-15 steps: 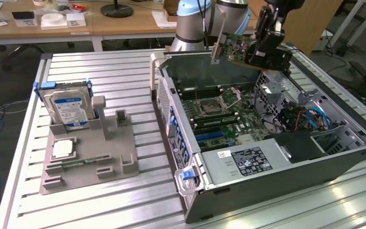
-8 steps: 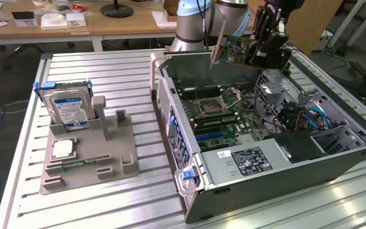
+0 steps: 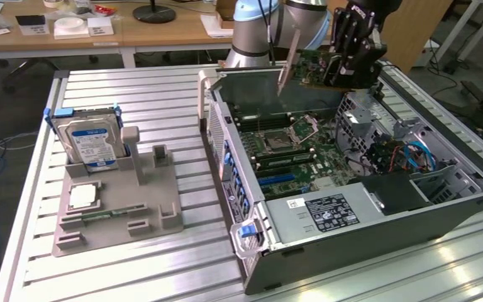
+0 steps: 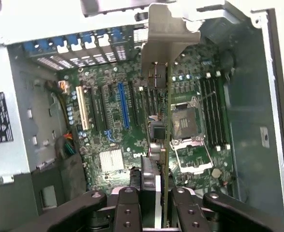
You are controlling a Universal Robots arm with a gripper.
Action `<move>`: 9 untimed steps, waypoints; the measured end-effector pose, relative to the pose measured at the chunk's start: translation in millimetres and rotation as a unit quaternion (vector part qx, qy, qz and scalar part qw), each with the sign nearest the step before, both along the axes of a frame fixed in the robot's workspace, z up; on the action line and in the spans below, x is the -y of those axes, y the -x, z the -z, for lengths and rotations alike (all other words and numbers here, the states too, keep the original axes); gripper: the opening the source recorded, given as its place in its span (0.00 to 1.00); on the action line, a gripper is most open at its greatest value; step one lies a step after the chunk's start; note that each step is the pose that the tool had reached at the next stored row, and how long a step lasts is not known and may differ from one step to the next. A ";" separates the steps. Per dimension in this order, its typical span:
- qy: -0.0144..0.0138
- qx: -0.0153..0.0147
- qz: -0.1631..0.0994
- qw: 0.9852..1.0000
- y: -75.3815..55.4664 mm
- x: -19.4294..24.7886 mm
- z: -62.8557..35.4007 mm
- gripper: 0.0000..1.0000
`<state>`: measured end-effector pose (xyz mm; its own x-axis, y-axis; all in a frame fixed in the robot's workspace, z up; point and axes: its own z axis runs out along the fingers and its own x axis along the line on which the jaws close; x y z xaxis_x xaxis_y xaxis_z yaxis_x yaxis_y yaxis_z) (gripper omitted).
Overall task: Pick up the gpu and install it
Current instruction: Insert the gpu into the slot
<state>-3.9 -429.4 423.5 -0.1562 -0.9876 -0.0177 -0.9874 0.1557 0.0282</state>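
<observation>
Gpu (image 3: 312,63) clamped in jaws above open case (image 3: 376,246), label (image 3: 329,211) illegible

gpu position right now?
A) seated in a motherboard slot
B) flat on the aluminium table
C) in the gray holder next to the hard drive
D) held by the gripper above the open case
D: the gripper is clamped on the gpu, which hangs edge-down in the air over the open case, clear of the motherboard.

Green gpu (image 3: 310,65), silver end bracket (image 3: 289,60), on edge, held above open case (image 3: 376,248)
</observation>
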 end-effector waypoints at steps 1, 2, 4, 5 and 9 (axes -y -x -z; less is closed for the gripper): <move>0.000 0.000 -0.009 1.000 0.0 0.0 0.1 0.28; 0.000 0.000 -0.018 1.000 0.0 0.0 0.2 0.28; 0.000 0.001 -0.036 0.999 -0.1 0.0 0.4 0.28; 0.000 0.001 -0.043 0.999 -0.1 0.0 0.8 0.28; 0.001 0.009 -0.057 0.998 0.0 1.0 2.5 0.28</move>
<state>-4.0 -430.4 421.0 -0.0428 -0.9989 -0.0186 -0.9990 0.0427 0.0096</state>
